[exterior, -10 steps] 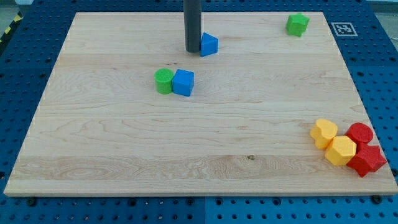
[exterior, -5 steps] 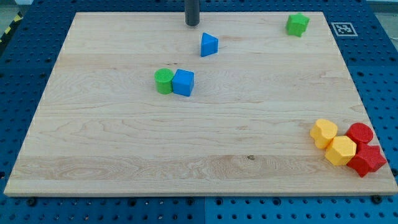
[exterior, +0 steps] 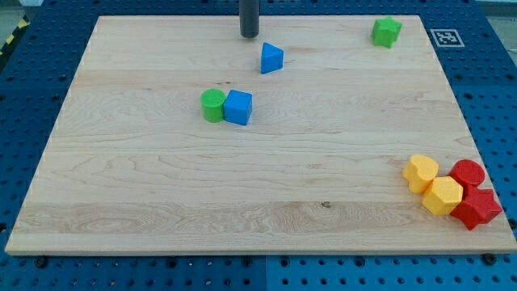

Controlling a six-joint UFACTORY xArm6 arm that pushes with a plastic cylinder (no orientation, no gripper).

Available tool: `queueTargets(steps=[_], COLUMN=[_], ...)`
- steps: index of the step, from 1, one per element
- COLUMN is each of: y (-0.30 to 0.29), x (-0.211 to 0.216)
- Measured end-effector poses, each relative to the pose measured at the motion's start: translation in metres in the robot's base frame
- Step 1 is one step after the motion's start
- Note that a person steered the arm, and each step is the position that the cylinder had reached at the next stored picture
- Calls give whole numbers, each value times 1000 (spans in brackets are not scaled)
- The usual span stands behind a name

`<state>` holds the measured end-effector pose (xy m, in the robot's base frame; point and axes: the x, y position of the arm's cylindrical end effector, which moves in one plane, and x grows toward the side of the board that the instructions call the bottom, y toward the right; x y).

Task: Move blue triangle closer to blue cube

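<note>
The blue triangle [exterior: 271, 58] lies on the wooden board near the view's top, a little right of centre. The blue cube [exterior: 238, 107] sits below and to the left of it, touching a green cylinder [exterior: 212, 106] on its left side. My tip [exterior: 249, 35] is near the board's top edge, above and slightly left of the blue triangle, with a small gap between them. It touches no block.
A green block [exterior: 386, 31] sits at the top right. Two yellow blocks [exterior: 421, 173] [exterior: 443, 196] and two red blocks [exterior: 467, 175] [exterior: 477, 208] are bunched at the view's lower right edge. The board [exterior: 258, 194] lies on a blue pegboard.
My tip moved up from beside the blue triangle's left side to near the board's top edge. The blocks stayed where they were.
</note>
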<state>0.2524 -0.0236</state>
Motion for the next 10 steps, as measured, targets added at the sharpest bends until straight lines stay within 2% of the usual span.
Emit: queueTargets(steps=[1,2,3,4,5,6,7,8,9,10], y=[0,0,11,51,63,34,24,34,23,10], x=[60,57,23,16,46,99,111,77,64,72])
